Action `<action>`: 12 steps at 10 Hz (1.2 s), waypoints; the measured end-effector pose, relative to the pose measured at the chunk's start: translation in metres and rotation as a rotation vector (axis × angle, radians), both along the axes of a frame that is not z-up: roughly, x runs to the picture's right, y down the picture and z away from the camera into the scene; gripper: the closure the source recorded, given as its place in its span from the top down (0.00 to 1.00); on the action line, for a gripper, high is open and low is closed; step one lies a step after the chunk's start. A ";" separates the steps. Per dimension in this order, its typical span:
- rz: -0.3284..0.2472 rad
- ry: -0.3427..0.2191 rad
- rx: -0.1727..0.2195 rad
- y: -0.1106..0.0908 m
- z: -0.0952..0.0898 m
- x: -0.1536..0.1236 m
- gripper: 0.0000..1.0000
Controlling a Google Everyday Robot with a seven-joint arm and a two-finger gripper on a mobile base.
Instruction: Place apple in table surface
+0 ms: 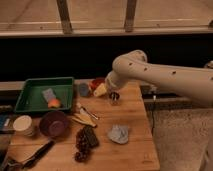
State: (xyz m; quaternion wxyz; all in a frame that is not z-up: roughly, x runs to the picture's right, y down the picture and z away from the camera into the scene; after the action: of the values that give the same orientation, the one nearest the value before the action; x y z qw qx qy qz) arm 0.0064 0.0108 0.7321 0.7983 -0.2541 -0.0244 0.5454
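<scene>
The apple [54, 103], small and orange-red with a yellowish patch, lies in the green tray [30, 102] at the left of the wooden table surface [132, 117]. My arm reaches in from the right. My gripper [101, 90] hangs over the back middle of the table, just in front of the orange-red bowl [96, 81], well to the right of the apple and apart from it.
A blue-grey sponge [48, 94] lies in the tray. A purple bowl [54, 123], a white cup [23, 125], a dark grape cluster [81, 145], a grey cloth [119, 134], a small metal cup [114, 96] and utensils [84, 117] are on the table.
</scene>
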 end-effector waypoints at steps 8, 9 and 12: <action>-0.041 -0.031 0.008 0.000 -0.001 -0.004 0.80; -0.067 -0.052 0.011 -0.001 -0.001 -0.015 0.80; -0.188 -0.149 0.016 -0.006 0.008 -0.087 0.80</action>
State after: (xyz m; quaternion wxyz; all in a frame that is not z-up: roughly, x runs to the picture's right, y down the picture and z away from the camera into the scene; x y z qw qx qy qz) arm -0.0805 0.0044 0.7396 0.8440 -0.2889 -0.0639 0.4474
